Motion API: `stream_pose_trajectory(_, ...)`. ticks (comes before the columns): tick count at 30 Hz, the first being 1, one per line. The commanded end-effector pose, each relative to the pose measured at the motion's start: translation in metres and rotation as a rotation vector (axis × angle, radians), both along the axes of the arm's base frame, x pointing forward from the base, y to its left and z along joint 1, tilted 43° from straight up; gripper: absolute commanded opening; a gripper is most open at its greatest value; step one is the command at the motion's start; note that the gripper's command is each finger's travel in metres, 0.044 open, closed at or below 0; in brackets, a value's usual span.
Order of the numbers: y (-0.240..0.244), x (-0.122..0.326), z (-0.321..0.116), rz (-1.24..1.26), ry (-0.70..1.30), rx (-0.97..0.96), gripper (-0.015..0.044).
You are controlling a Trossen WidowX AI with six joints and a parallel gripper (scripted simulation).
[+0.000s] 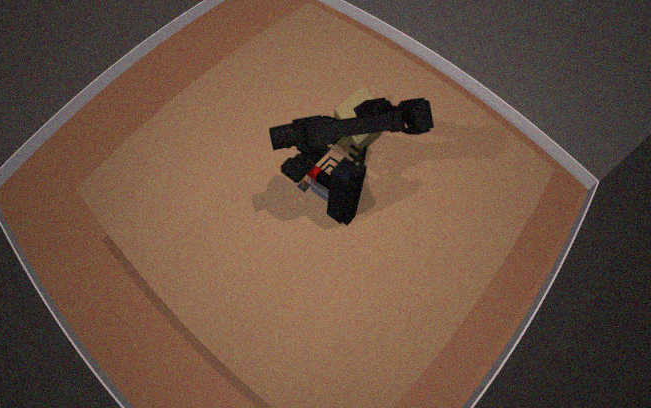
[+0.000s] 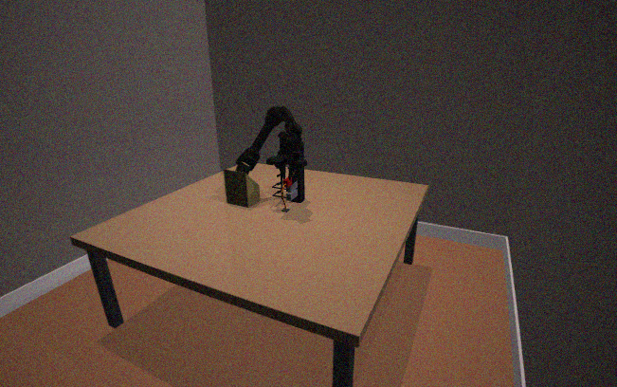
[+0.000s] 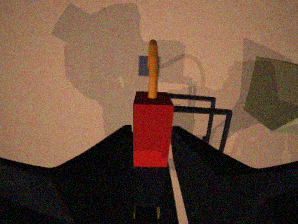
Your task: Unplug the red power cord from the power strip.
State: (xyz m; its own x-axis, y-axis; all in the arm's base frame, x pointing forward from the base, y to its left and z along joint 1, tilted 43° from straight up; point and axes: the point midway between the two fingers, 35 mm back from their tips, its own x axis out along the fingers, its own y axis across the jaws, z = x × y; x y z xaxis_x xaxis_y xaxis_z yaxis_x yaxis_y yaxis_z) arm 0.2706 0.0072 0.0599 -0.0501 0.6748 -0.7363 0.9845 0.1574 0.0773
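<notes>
One table (image 2: 272, 259), one black arm (image 2: 272, 125), one red plug (image 3: 152, 129) with one orange cord (image 3: 153, 70), one olive block (image 2: 241, 188).
</notes>
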Motion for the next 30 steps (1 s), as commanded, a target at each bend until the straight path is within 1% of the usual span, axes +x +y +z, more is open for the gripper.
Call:
stream_pose_trajectory(1, 0.000, 0.000, 0.000, 0.000, -0.001, 0.000, 0.0075)
stream_pose_trajectory(12, 0.000, 0.000, 0.000, 0.000, -0.001, 0.000, 0.0001)
stream_pose_trajectory(30, -0.015, 0.005, -0.012, -0.002, 0.000, -0.002, 0.0000)
